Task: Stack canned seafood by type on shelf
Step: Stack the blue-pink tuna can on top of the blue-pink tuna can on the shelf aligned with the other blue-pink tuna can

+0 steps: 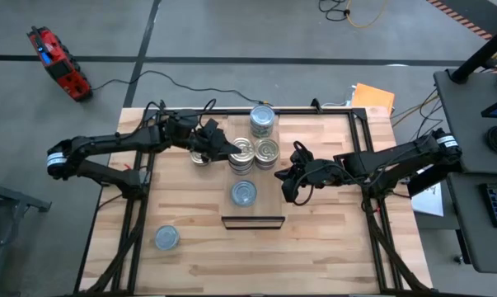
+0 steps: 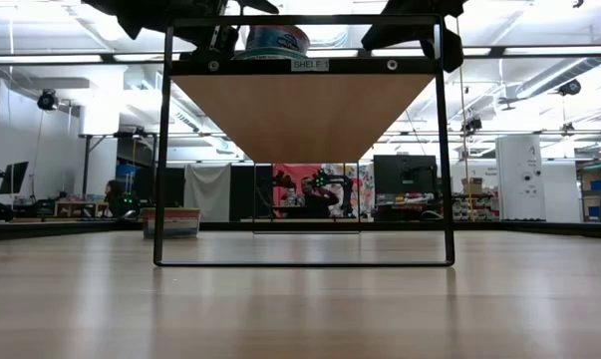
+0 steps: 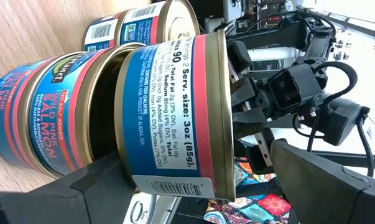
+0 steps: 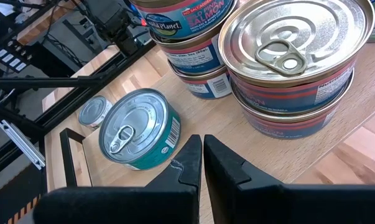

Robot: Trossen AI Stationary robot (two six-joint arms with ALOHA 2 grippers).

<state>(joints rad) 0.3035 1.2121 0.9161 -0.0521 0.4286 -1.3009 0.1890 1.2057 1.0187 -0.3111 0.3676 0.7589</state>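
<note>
Tins of pink salmon [image 4: 287, 56], short round metal with blue-and-red paper labels and gold ringed pull-tab lids, are stacked in twos on the shelf [image 1: 274, 194], a narrow pale wood plank carried on a thin black wire frame with a dark front edge. A taller stack of teal-topped tins [image 1: 263, 121] is seen at the shelf's far end in the high view, and a single teal-labelled tin [image 4: 139, 129] with a silver pull-tab lid is set alone toward the front end. One more salmon tin [image 1: 201, 155] sits on the slatted wooden tabletop [image 1: 330, 247] just left of the shelf, and a pale-topped tin [image 1: 166, 238] lies well apart near the table's front-left corner. The left gripper [image 1: 221, 148] is held at the shelf's left side, fingers spread wide around a salmon tin [image 3: 168, 118] at the salmon stacks, the tin's rim and label filling the left wrist view between the dark matte fingers. The right gripper [image 4: 201, 158] is parked over the shelf's right edge, fingers pressed together and holding nothing, tips pointed at the gap between the lone teal tin and the nearest salmon stack, touching neither.
</note>
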